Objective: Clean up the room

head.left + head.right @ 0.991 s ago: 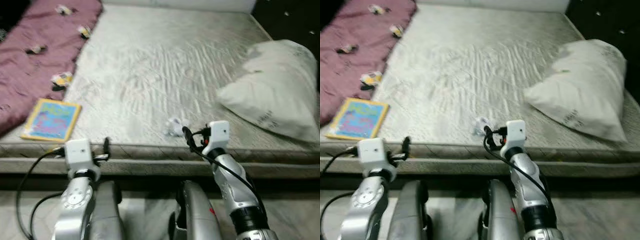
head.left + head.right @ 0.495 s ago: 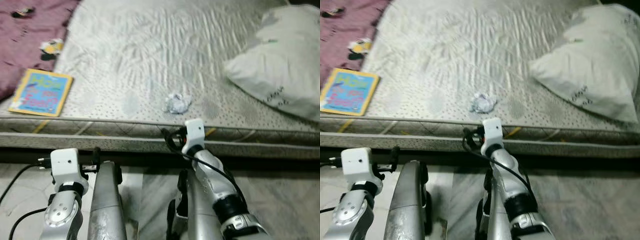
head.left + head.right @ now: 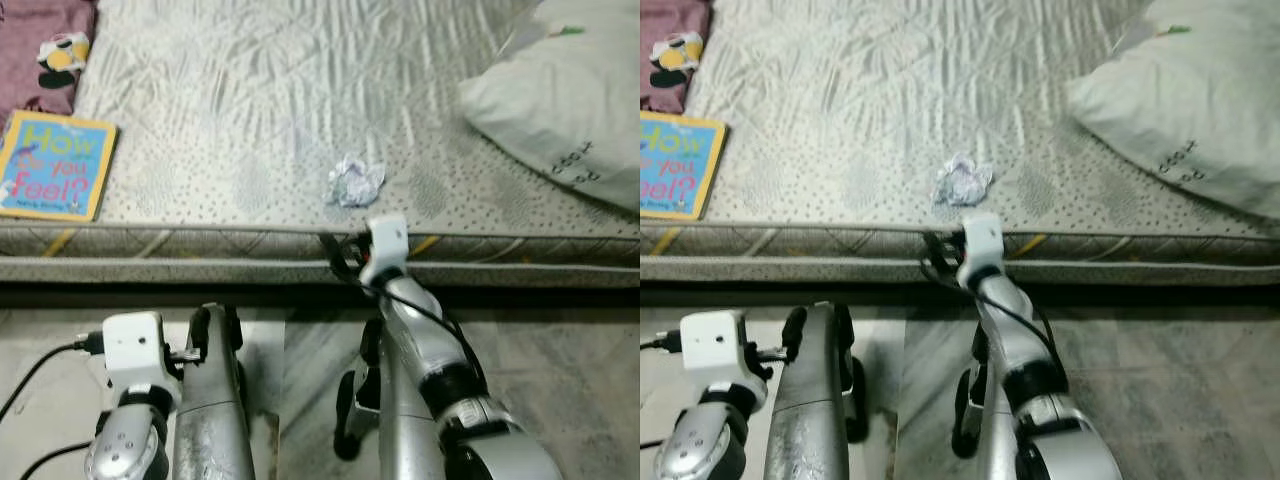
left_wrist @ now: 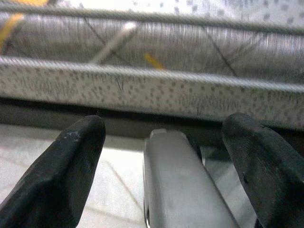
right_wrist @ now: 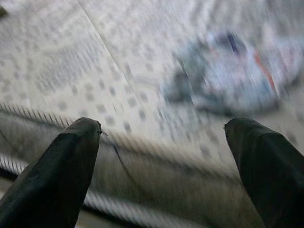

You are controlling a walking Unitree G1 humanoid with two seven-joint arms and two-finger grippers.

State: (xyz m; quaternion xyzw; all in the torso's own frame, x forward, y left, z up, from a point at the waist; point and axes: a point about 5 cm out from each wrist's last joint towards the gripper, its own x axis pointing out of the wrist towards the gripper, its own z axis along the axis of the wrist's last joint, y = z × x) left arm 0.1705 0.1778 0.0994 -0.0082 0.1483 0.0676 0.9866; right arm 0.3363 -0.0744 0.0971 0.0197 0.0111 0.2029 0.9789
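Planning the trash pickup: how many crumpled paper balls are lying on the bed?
1. The paper ball lies near the mattress's front edge, just beyond the right gripper. More could be hidden behind the pillow.

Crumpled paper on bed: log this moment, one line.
right gripper: open, short of crumpled white paper ball | left gripper: open, low | grey mattress

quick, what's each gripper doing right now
Left gripper: open, empty, low by the mattress side.
Right gripper: open, empty, at the mattress edge facing the crumpled paper.
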